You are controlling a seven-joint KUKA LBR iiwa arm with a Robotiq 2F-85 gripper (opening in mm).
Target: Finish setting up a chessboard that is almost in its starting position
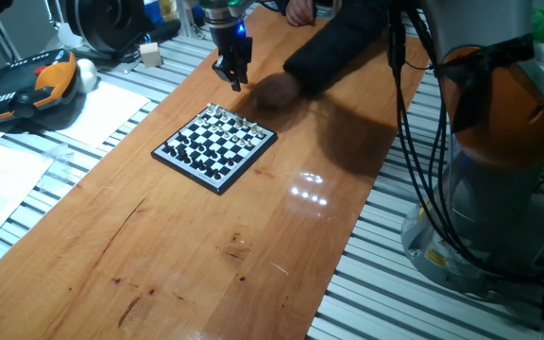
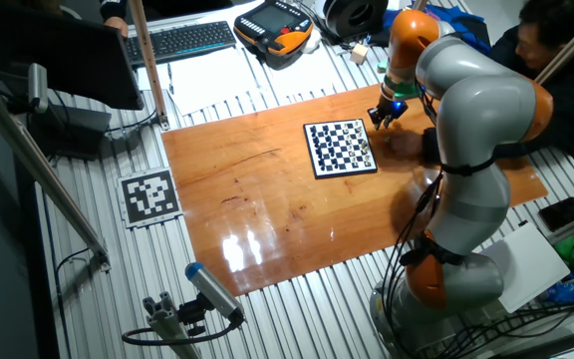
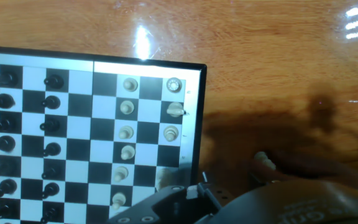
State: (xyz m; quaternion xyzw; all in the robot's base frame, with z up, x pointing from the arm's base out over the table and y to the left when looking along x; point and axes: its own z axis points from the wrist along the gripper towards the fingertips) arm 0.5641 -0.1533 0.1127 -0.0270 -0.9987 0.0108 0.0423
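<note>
The chessboard point(image 1: 215, 147) point(image 2: 340, 148) lies on the wooden table, a small black-rimmed board. In the hand view the chessboard point(image 3: 92, 137) shows black pieces point(image 3: 51, 124) on its left and white pieces point(image 3: 126, 132) on its right. One white piece point(image 3: 175, 110) in the outer row leans over. A small white piece point(image 3: 264, 160) is in a person's hand just off the board's right edge. My gripper point(image 1: 233, 83) point(image 2: 380, 120) hangs above the table beyond the board's far corner. Its fingers are apart with nothing between them. Only a dark finger point(image 3: 166, 202) shows at the bottom of the hand view.
A person's black-sleeved arm point(image 1: 348, 42) reaches over the table, its hand point(image 1: 274, 90) close to my gripper. A teach pendant point(image 1: 26, 87) and papers point(image 1: 102, 113) lie to the left. A keyboard point(image 2: 182, 40) sits at the back.
</note>
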